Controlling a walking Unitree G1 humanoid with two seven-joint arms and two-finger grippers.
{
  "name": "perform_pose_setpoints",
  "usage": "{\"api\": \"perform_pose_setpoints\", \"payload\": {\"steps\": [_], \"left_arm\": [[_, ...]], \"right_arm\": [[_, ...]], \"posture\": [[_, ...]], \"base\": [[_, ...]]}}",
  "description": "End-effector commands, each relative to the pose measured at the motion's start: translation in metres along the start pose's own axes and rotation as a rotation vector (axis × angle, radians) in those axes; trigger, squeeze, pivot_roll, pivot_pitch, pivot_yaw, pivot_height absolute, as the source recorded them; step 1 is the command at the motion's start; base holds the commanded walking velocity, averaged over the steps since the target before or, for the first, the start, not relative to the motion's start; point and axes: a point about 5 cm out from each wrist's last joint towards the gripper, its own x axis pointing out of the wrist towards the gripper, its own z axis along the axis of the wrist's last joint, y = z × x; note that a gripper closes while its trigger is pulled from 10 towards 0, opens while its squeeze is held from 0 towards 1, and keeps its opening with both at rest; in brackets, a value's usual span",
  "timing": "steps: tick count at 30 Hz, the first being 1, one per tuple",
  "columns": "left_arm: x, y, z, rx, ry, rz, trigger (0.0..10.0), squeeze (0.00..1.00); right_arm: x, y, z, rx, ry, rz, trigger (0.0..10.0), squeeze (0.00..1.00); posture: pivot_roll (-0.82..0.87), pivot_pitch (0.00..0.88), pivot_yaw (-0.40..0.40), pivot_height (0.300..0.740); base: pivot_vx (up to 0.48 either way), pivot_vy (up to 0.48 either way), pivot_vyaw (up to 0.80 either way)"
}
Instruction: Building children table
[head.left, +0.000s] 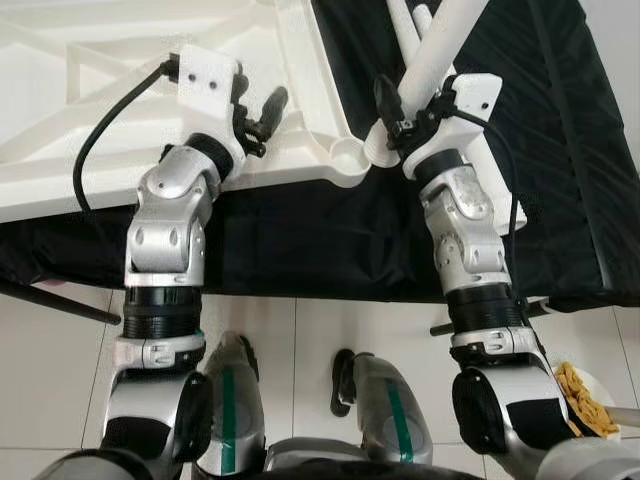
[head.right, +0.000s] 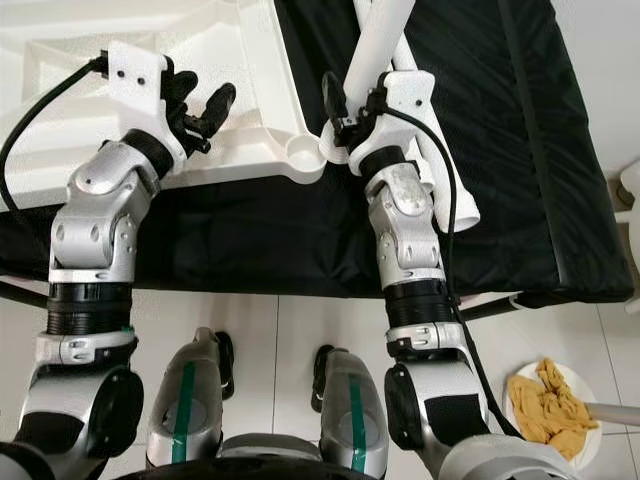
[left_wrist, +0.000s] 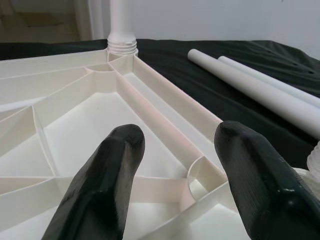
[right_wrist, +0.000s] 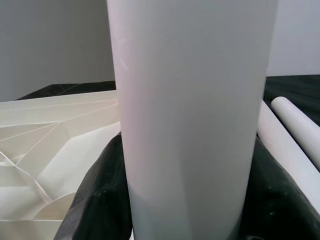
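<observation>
Upper centre, the right hand (head.left: 392, 112) grips a smooth white tubular leg (head.left: 432, 52) at the corner socket (head.left: 347, 155) of the ribbed white plastic tabletop (head.left: 60, 120); the left hand (head.left: 262, 112) hovers released above it.

No legible text, label, brand, number or sign found in any view. White ribbed tabletop (head.left: 120, 110): no marking seen. White leg tubes (left_wrist: 260, 90): plain, unmarked. White wrist housings: screw holes only, nothing printed. Green stripes on robot's legs (head.left: 232, 420): plain colour bands, no characters.
</observation>
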Motion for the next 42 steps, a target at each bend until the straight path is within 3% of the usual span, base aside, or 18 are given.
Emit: {"api": "perform_pose_setpoints", "payload": {"steps": [1,11,16,24,35,42], "left_arm": [[-0.002,0.000,0.004,0.048,-0.024,0.041,10.0,0.00],[-0.016,-0.007,0.007,0.032,-0.073,-0.055,10.0,0.00],[-0.030,-0.025,-0.010,0.114,-0.019,-0.187,10.0,0.00],[-0.035,-0.033,-0.010,0.126,-0.019,-0.265,10.0,0.00],[-0.044,-0.038,-0.012,0.131,-0.005,-0.329,10.0,0.00],[-0.046,-0.040,-0.016,0.124,0.018,-0.351,10.0,0.00]], "right_arm": [[0.001,0.002,-0.001,-0.004,0.002,0.025,10.0,0.00],[0.005,0.009,0.000,-0.006,-0.024,0.085,10.0,0.00],[0.009,0.020,-0.002,0.013,-0.021,0.155,10.0,0.00],[0.010,0.029,-0.006,0.026,-0.012,0.203,10.0,0.00],[0.007,0.029,-0.016,0.062,0.029,0.193,10.0,0.00],[0.003,0.021,-0.032,0.138,0.090,0.132,10.0,0.00]], "posture": [[0.10,0.080,-0.074,0.740],[0.11,0.068,-0.084,0.740],[0.12,0.060,-0.095,0.740],[0.13,0.053,-0.098,0.740],[0.13,0.045,-0.101,0.740],[0.13,0.038,-0.099,0.740]], "base": [[0.000,0.000,0.00],[0.000,0.000,0.00],[0.000,0.000,0.00],[0.000,0.000,0.00],[0.000,0.000,0.00],[0.000,0.000,0.00]]}}
